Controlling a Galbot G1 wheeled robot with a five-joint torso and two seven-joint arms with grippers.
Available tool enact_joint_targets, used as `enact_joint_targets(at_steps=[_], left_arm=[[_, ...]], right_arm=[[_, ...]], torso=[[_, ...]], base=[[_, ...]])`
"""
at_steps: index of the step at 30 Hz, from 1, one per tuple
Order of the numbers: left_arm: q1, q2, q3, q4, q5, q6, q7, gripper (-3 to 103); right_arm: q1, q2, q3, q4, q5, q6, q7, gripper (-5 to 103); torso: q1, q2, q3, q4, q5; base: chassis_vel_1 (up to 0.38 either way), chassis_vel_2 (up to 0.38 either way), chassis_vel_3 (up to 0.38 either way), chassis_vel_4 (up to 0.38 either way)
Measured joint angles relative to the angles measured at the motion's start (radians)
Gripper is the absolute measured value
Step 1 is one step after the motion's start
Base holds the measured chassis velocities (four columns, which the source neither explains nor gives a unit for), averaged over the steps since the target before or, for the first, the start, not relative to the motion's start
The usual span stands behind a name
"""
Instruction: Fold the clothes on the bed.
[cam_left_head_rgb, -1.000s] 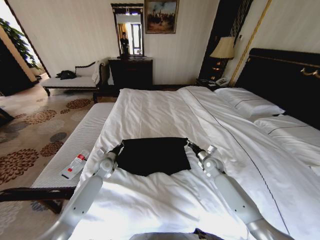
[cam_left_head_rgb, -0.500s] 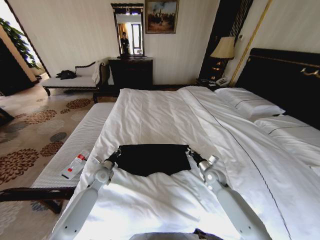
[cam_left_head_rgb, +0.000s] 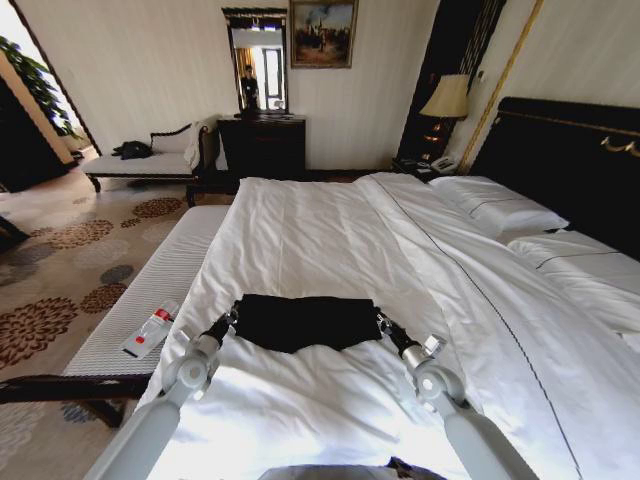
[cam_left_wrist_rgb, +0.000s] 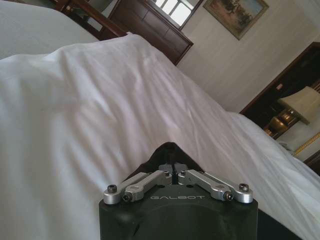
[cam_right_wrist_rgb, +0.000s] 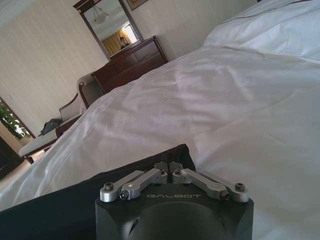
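White duvet (cam_left_head_rgb: 330, 240) lies wrinkled around the clothes (cam_left_head_rgb: 305, 321), nothing upon them; pillows (cam_left_head_rgb: 500, 210) sit by the headboard. Black and folded into a narrow band, the clothes lie near the bed's (cam_left_head_rgb: 560, 340) foot edge, stretched between left gripper (cam_left_head_rgb: 231, 320) and right gripper (cam_left_head_rgb: 383, 322), fingers pinching each end.

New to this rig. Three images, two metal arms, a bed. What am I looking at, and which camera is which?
It's a wheeled two-arm robot folding a black top on a white bed. The wide picture comes from its head camera, looking down over both arms. The other two come from cameras on each wrist, looking past the fingers. The left gripper is shut on the top's left corner, and the right gripper on its right corner; each wrist view shows the fingers closed on black cloth. The top lies stretched between them on the duvet.
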Motion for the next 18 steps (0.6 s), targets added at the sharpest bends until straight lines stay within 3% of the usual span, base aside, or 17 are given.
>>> enact_joint_targets(at_steps=[15,17,18], left_arm=[[-0.023,0.009,0.014,0.035,0.006,0.017,-0.041,-2],[-0.014,0.017,0.014,0.022,0.001,0.023,-0.048,8],[-0.014,0.017,0.014,0.022,0.001,0.023,-0.048,8]], right_arm=[[-0.04,-0.015,-0.005,0.0,-0.019,0.008,-0.002,0],[-0.052,-0.021,0.001,0.008,-0.02,0.009,-0.002,-3],[-0.052,-0.021,0.001,0.008,-0.02,0.009,-0.002,-3]], torso=[[0.0,0.0,0.0,-0.0001,0.0001],[0.0,0.0,0.0,0.0,0.0003],[0.0,0.0,0.0,0.0,0.0003]], base=[[0.0,0.0,0.0,0.0],[0.0,0.0,0.0,0.0],[0.0,0.0,0.0,0.0]])
